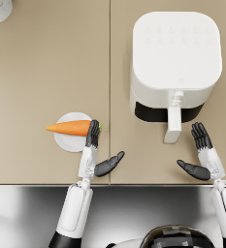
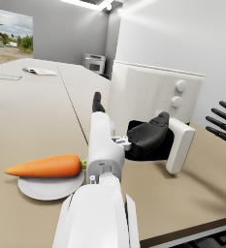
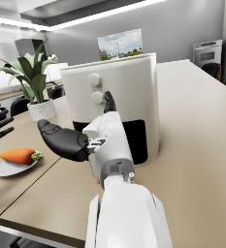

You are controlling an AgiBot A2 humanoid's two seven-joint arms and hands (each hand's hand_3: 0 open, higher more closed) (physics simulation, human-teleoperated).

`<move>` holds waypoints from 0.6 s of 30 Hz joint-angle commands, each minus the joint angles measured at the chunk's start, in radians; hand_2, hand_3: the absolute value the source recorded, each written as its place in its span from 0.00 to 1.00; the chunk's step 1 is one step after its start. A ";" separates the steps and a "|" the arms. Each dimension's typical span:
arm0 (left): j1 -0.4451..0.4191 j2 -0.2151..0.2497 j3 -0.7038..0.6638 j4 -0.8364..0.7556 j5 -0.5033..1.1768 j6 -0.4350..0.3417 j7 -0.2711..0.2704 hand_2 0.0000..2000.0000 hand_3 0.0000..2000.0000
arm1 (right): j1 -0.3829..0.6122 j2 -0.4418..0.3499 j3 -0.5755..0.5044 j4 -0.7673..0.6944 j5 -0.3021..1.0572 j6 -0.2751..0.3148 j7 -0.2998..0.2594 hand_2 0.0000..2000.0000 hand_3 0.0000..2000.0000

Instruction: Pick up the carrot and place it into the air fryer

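Beige counter [image 1: 46,63], head view: I logged the carrot [image 1: 70,128] lying across a small white plate [image 1: 71,141], beside the air fryer [image 1: 175,63], long axis pointing away from it. My left hand [image 1: 94,150], spread and holding nothing, stood just at the leafy end. Left wrist view: carrot smooth, orange, tapered. Right wrist view: right hand [image 3: 80,140] likewise spread and unladen, before the fryer, farther off.

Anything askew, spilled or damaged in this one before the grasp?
Nothing spilled or damaged. The carrot lies across its small plate, its tip overhanging the rim. The air fryer stands upright with its drawer shut.
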 commanded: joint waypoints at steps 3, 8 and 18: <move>0.000 0.000 0.000 0.000 0.000 0.000 0.000 0.00 0.00 | 0.000 0.000 0.000 0.000 0.000 0.000 0.000 0.00 0.00; 0.000 0.000 0.000 0.000 0.000 0.000 0.000 0.00 0.00 | 0.000 0.000 0.000 0.000 0.000 0.000 0.000 0.00 0.00; 0.000 0.000 0.000 0.000 0.000 0.000 0.000 0.00 0.00 | 0.000 0.000 0.000 0.000 0.000 0.000 0.000 0.00 0.00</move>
